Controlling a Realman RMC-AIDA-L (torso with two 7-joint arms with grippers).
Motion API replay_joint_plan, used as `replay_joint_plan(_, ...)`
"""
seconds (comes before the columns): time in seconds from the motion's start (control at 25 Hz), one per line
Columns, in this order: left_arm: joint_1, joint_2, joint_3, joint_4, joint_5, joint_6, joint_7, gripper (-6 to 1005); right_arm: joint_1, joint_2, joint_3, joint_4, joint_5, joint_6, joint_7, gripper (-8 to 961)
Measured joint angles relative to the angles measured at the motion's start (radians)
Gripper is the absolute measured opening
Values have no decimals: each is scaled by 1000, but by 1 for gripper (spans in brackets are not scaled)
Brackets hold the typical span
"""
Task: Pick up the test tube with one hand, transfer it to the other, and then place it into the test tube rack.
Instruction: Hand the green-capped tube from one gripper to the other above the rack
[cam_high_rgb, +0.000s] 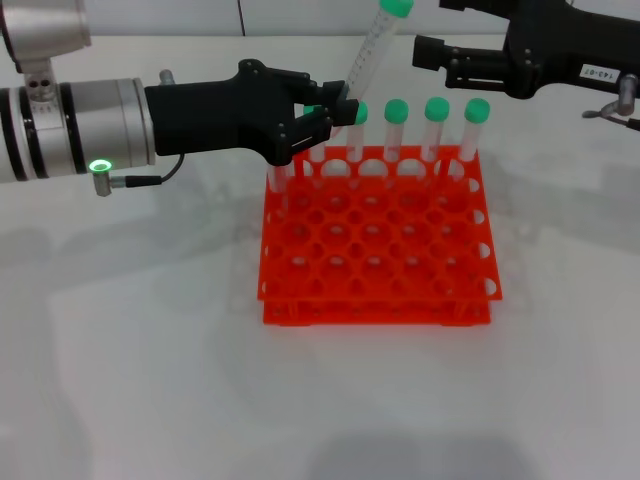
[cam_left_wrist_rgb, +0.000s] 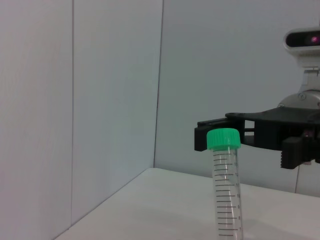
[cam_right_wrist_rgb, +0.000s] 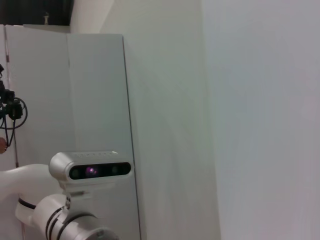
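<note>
My left gripper (cam_high_rgb: 335, 115), on the wrist with the green light, is shut on the lower part of the test tube (cam_high_rgb: 370, 55). It holds the tube tilted above the back left of the orange-red test tube rack (cam_high_rgb: 380, 305). The tube's green cap (cam_high_rgb: 397, 7) points up and to the right. My right gripper (cam_high_rgb: 430, 58), with the white label, is open just right of the tube's upper end and apart from it. In the left wrist view the tube (cam_left_wrist_rgb: 226, 190) stands in front of the right gripper's fingers (cam_left_wrist_rgb: 270, 130).
Several other green-capped tubes (cam_high_rgb: 436, 125) stand in the rack's back row. The rack sits on a white table (cam_high_rgb: 150, 350). The right wrist view shows walls and a camera head (cam_right_wrist_rgb: 90, 170).
</note>
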Motion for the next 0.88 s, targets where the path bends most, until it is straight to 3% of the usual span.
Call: replay_joint_plan(0.88,-9,-2,2,-40,10,-20,-1,181,3,1,-28,22,0,33,-2,813)
